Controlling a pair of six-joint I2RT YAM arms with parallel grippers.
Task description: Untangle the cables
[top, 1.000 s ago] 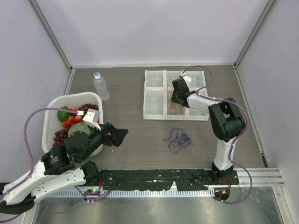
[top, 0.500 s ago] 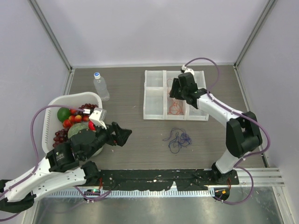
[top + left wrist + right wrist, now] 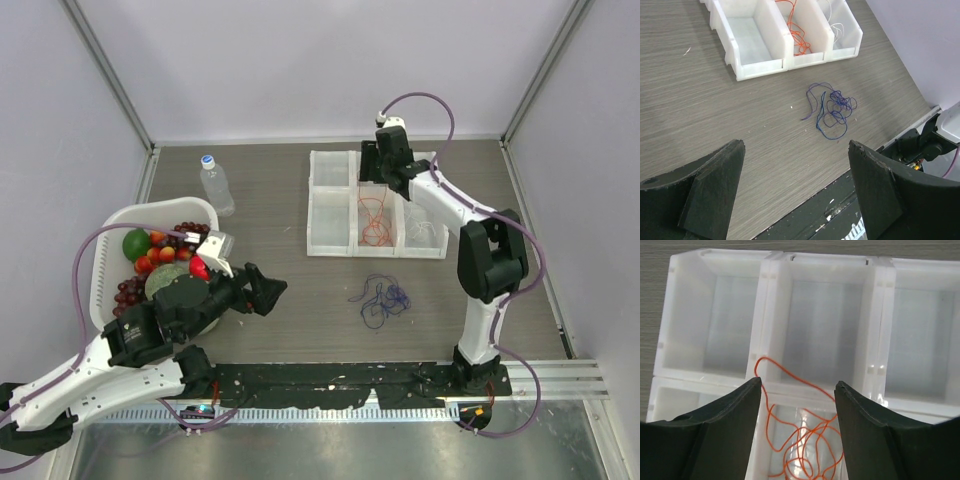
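- Right tool (image 3: 797, 385): jaws spread wide, empty, above the bin tray (image 3: 330, 215) far row.
- Left tool (image 3: 796, 145): spread wide, empty, well near-left of the tray.
- Orange cable (image 3: 375, 225): tray's middle near bin.
- White cable (image 3: 836, 26): near bin on the right.
- Blue cable (image 3: 383, 297): on the worktop (image 3: 270, 200), just near of the tray.

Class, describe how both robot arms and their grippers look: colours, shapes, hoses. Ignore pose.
Both the left arm and the right arm have white links joined by bulky black joints, and each is trailed by a looping lilac hose. The left gripper and the right gripper end in matte black, wedge-shaped fingers. No markings are readable.
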